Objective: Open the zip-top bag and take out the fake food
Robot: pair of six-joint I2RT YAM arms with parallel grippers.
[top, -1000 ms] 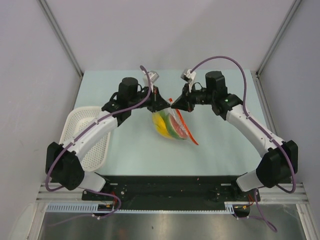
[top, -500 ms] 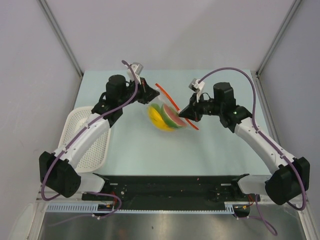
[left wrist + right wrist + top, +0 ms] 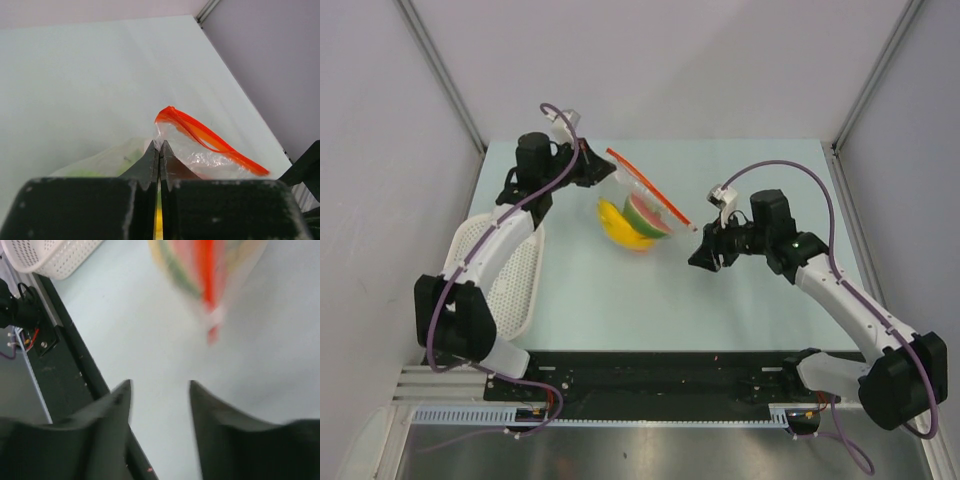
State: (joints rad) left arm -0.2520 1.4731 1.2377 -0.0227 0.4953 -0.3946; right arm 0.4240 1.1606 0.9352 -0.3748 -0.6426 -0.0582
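My left gripper [image 3: 159, 150] is pinched tight on a lip of the small clear crinkly zip-top bag [image 3: 638, 205], just behind its thin red zip strip [image 3: 210, 142], whose halves look parted. The colourful plastic fake food [image 3: 625, 225] hangs inside, below that grip. My right gripper [image 3: 160, 390] stands open and empty, with the bag ahead of it and apart. I judge the opening nearly done; next, the right must reach into the mouth

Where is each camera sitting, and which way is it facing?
Top: above and behind the arms, looking down at the table; both arms, left gripper and right gripper show.
Left wrist: on the left arm, looking along its shut fingers pinching the bag.
Right wrist: on the right arm, looking past its open fingers at table, blurred bag and basket.
Shared: all three see the bag; top and right wrist share the basket.
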